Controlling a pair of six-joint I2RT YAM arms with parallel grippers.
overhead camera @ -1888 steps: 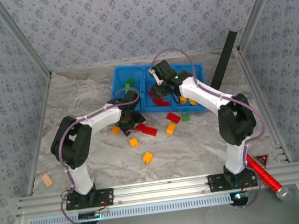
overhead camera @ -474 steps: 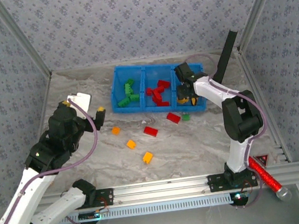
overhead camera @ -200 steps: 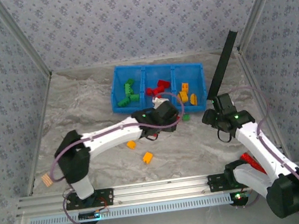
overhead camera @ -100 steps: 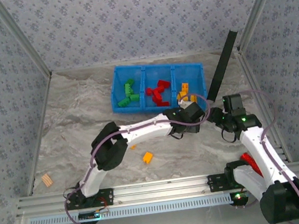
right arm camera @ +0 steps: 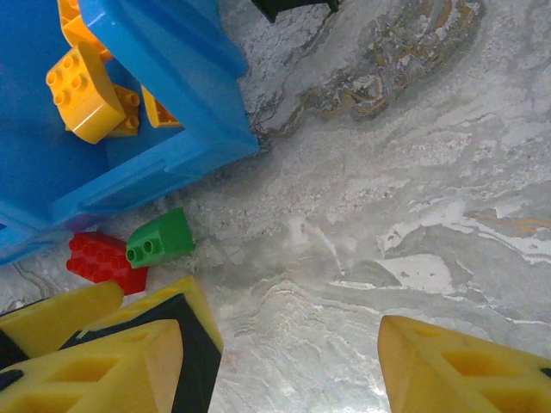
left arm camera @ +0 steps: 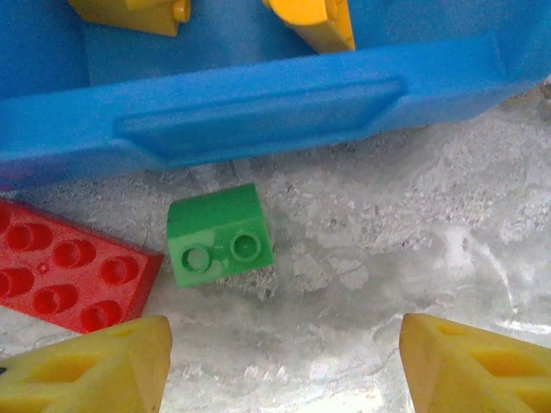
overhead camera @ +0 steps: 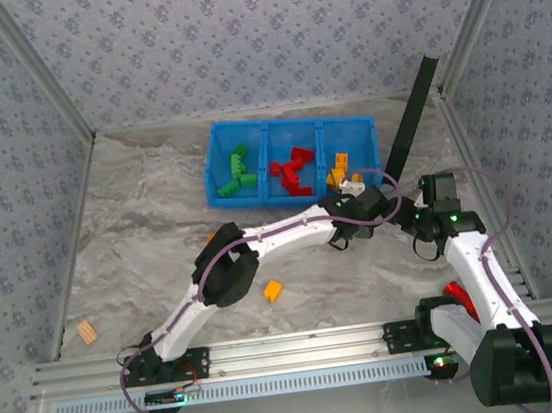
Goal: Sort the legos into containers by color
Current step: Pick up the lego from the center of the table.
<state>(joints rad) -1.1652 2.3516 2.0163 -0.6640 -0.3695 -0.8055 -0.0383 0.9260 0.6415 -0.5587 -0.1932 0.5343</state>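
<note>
A three-compartment tray (overhead camera: 212,164) sits near the table's (overhead camera: 146,212) far edge, with legos (overhead camera: 237,176) in every compartment. Just before its right compartment's front wall lies a small brick (left arm camera: 219,237), a wider brick (left arm camera: 69,275) just beside it on the left. A lone brick (overhead camera: 272,290) lies toward the near edge, and a small block (overhead camera: 88,332) lies by the near left corner.

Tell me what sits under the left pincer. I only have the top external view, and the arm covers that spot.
Observer: A green brick lies on the table, just outside the near wall of the blue tray.
Operator: Is the left pincer gripping it?
Observer: No. The left pincer is open and empty, with the brick ahead of it.
Operator: Anything else there?
Observer: A red brick lies right beside the green one, also outside the tray.
</note>
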